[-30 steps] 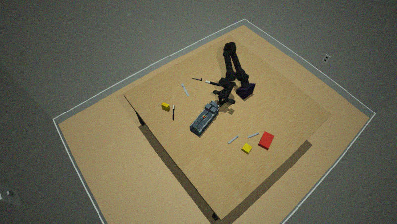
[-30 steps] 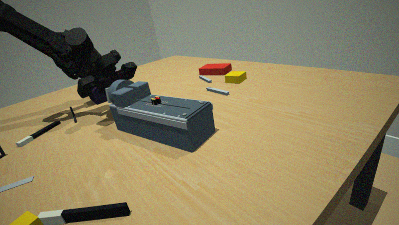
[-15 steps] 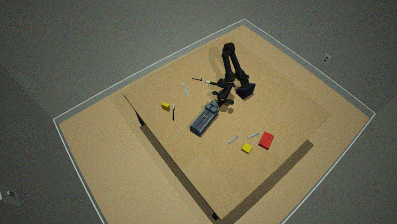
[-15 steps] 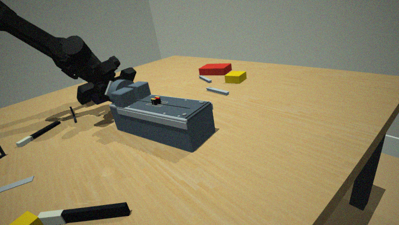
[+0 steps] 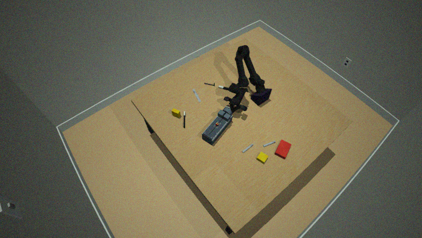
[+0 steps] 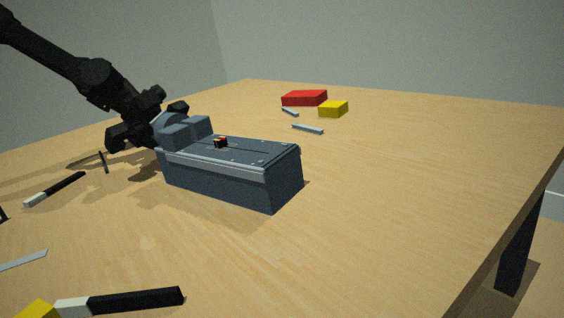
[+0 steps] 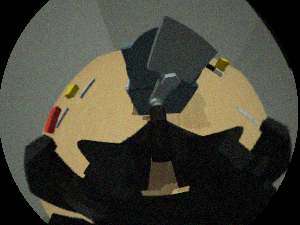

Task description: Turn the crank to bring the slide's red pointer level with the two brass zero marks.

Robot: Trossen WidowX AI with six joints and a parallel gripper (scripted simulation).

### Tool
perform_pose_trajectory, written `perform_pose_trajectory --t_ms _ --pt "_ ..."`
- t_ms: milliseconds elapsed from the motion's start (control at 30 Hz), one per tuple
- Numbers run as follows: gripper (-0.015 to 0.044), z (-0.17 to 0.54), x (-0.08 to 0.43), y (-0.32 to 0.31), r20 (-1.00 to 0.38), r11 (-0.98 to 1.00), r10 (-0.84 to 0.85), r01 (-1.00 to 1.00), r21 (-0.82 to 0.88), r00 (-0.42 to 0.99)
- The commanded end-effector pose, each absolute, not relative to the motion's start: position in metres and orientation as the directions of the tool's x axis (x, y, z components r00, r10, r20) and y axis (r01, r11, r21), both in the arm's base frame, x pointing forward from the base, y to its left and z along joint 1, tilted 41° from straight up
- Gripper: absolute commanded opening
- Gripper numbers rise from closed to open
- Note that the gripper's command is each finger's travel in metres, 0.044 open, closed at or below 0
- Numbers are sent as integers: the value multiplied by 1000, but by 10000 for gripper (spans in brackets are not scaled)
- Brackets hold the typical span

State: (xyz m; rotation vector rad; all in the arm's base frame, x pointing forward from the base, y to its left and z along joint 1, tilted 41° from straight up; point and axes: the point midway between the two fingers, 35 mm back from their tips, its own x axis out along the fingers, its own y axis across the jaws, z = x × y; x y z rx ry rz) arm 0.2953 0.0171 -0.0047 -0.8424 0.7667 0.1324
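The grey-blue machine (image 5: 213, 133) (image 6: 221, 181) stands on the table. Its round crank wheel (image 6: 169, 118) is at the arm's end. A small black slide with a red pointer (image 5: 217, 124) (image 6: 222, 138) sits in the slot on top. Yellow brass-coloured marks show close by it; whether the pointer is level with them is too small to tell. In the wrist view a broad grey crank plate (image 7: 182, 49) hides the machine's top. My gripper (image 5: 232, 109) (image 7: 157, 122) is shut on the grey crank handle (image 7: 164, 90). In the exterior view, the fingertips are partly hidden behind the wheel.
A red block (image 5: 283, 149) (image 6: 304, 98), a yellow block (image 5: 262, 157) (image 6: 332, 108) and two grey bars lie on one side. Another yellow block (image 5: 176, 112), a black-and-white stick (image 5: 184, 119) and a grey strip (image 5: 197, 95) lie on the other. More thin sticks lie near the arm.
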Motion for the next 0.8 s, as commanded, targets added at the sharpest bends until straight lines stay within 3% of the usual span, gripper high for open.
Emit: perform_pose_trajectory --t_ms 0,767 --pt "0 -1 299 9 -654 678 -198 -380 -629 730" --pt "0 5 303 4 -654 678 -198 -380 -629 730"
